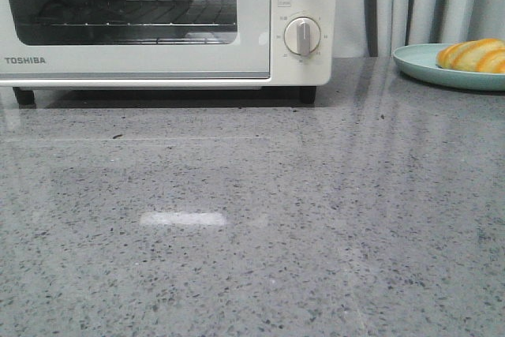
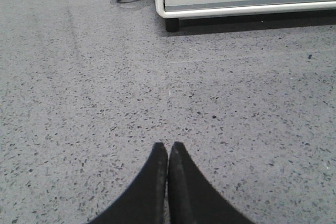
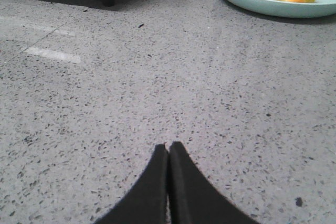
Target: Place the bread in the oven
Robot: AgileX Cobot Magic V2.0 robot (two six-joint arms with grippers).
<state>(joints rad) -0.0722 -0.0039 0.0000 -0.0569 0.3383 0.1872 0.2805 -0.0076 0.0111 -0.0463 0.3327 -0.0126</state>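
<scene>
Jaws of both black grippers pressed together over speckled grey stone; striped bread (image 1: pixel 473 54) on a round plate (image 1: pixel 418 62).

Light is even, soft and fairly bright in all three views, with no harsh contrast. The polished grey bench (image 1: pixel 252 234) mirrors its surroundings: a pale rectangular glare patch sits near its middle in the front view, and faint vertical streaks run down toward its right edge. The same bright patch shows as a slanted white bar in the right wrist view. A dark, soft-edged shadow lies under the oven (image 1: pixel 158 53), between its black feet. The oven's glass window carries dim reflections. Under the plate (image 3: pixel 273 6) a thin shadow hugs the rim. Focus is fairly sharp throughout; the bench speckle stays crisp near each wrist camera.
</scene>
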